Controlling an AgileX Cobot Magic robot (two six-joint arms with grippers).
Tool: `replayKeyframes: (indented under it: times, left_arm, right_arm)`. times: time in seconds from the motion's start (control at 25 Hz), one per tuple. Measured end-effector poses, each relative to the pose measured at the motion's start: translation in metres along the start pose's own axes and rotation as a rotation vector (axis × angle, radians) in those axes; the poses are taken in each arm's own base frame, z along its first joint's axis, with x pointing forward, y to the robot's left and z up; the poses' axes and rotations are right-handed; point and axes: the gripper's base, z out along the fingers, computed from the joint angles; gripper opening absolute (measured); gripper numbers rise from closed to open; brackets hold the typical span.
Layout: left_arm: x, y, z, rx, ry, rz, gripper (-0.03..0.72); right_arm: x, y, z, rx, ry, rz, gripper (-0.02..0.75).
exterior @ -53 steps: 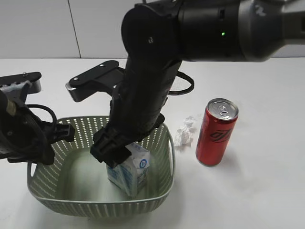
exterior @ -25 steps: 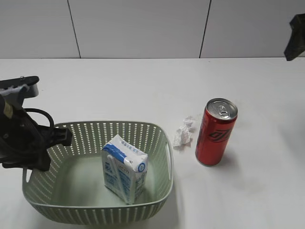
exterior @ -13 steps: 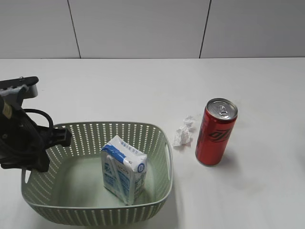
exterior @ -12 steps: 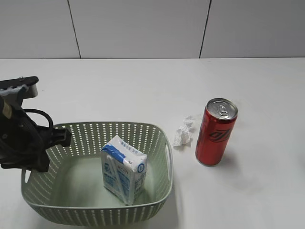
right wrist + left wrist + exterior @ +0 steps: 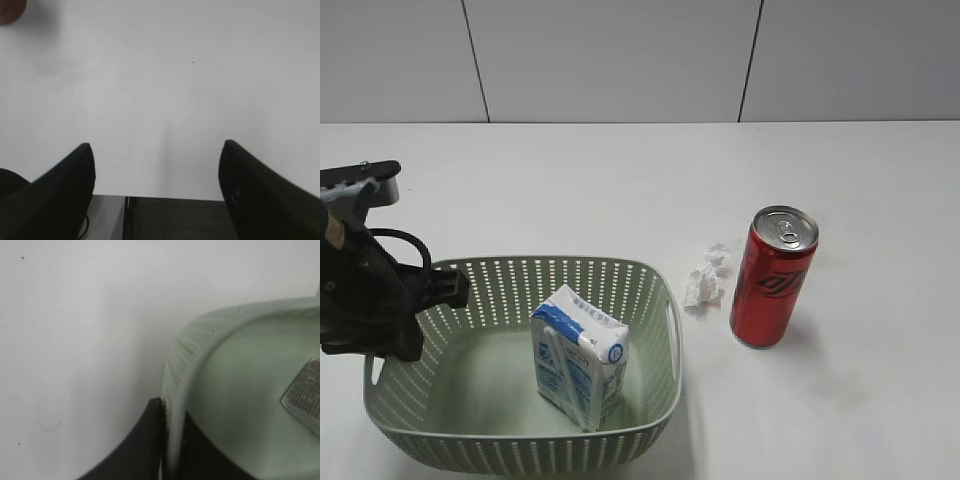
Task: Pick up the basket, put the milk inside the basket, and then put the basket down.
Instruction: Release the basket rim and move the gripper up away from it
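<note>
The pale green basket (image 5: 660,300) is at the front left of the exterior view. The white and blue milk (image 5: 580,355) stands upright inside it. My left gripper (image 5: 385,345) is shut on the basket's left rim; the left wrist view shows both black fingers pinching the basket wall (image 5: 172,440), with the basket rim (image 5: 200,355) curving away. My right gripper (image 5: 157,155) is open and empty over bare white table near its front edge; it is out of the exterior view.
A tall red drink can (image 5: 773,276) stands right of the basket. A crumpled white paper scrap (image 5: 707,274) lies between the can and the basket. The white table (image 5: 620,180) ends at a grey wall behind.
My right arm let go of the milk inside the basket and withdrew to the right, out of the exterior view. The basket has barely moved. The left gripper keeps its hold.
</note>
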Motion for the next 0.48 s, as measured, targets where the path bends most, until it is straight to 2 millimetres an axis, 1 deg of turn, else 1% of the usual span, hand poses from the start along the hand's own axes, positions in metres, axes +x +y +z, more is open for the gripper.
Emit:
replayKeyframes:
  times: [0.16,0.28,0.48]
  left_arm:
    - [0.0,0.0,0.0,0.0,0.001,0.0,0.008]
    - [0.0,0.0,0.0,0.0,0.001,0.0,0.008]
    - [0.0,0.0,0.0,0.0,0.001,0.0,0.008]
  right_arm:
    - [0.031,0.002,0.003,-0.004,-0.031,0.004,0.6]
    - [0.05,0.004,0.003,-0.01,-0.058,0.009,0.599]
    - [0.07,0.005,-0.008,-0.005,-0.143,0.008,0.594]
